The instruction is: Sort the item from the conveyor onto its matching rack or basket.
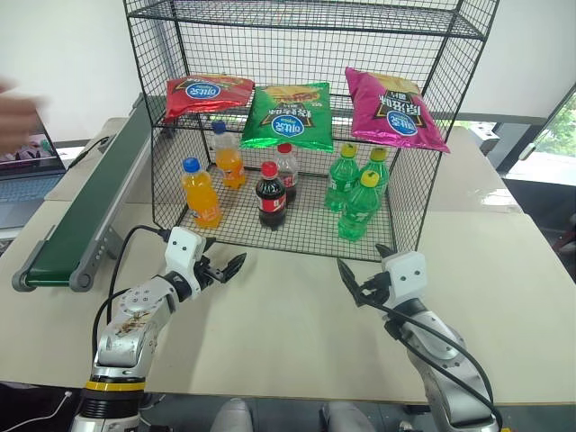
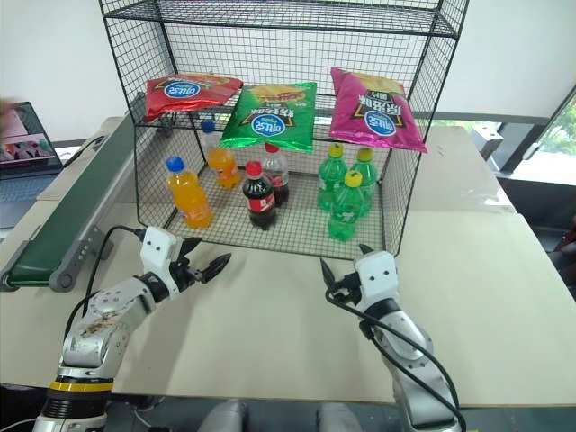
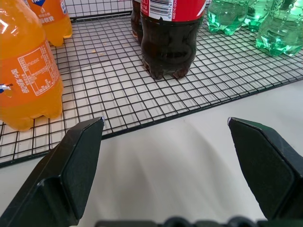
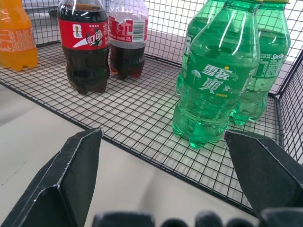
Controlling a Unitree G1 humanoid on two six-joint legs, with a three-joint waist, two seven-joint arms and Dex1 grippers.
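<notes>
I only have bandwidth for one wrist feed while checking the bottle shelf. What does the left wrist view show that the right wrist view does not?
Left wrist view: the open left claw and the nearer orange soda bottle seen large on the wire shelf, the green bottles at the far edge.

Right wrist view: the open right claw and three green soda bottles up close, the rack's side mesh beside them, and both cola labels.

Both: the two cola bottles, the wire shelf, orange soda and the pale table.

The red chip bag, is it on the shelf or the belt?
On the shelf: the red chip bag lies on the rack's middle tier, beside the green one.
</notes>
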